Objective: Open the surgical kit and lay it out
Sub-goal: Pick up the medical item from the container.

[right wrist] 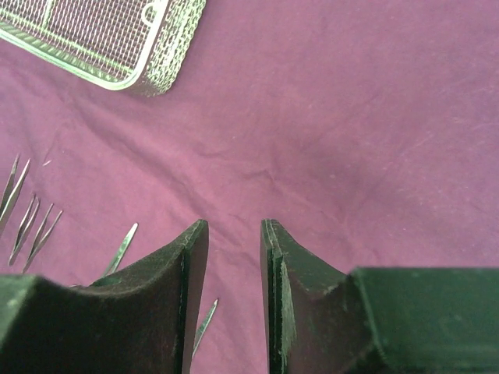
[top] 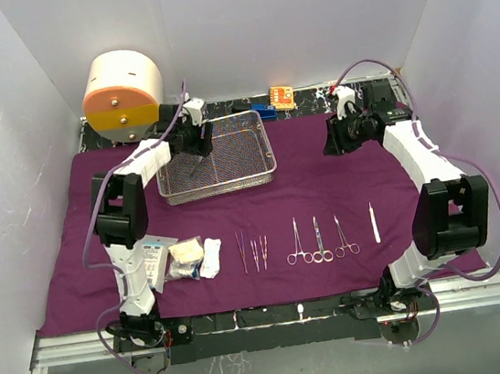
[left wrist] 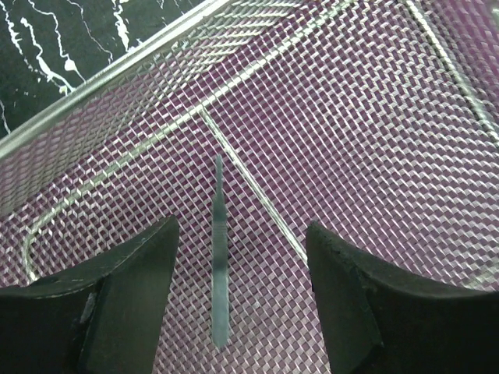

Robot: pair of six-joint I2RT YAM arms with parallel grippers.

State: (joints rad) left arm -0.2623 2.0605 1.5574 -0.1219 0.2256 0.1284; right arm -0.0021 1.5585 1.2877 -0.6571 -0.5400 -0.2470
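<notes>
Left fingers (left wrist: 132, 288): spread wide inside the tray (left wrist: 374, 140), one on each side of a scalpel (left wrist: 220, 257), with a clear gap on both sides and nothing held.
Scalpel: lies flat on the mesh floor, its point away from the wrist, just beside a thick floor wire.
Tray contents: the scalpel seems to be the only thing in it, though the top view is too coarse to be sure.
Right fingers (right wrist: 168, 296): slightly parted with a narrow empty gap, holding nothing, hanging over bare purple cloth (right wrist: 351, 117).
Tray position: at the back left of the cloth, well apart from the right fingers.
Cloth: spread flat over the black marbled surface (left wrist: 47, 39).
Front row, left to right: a packet (top: 155, 259), gauze (top: 186, 258), a white roll (top: 210, 257), three tweezers (top: 254, 253), two ring-handled forceps (top: 319, 241) with scissors between them, and a second scalpel (top: 374, 223).
Behind the cloth: a cream-and-orange drum (top: 123, 95) at the back left, and a blue item (top: 264, 109) beside an orange item (top: 282, 97).
</notes>
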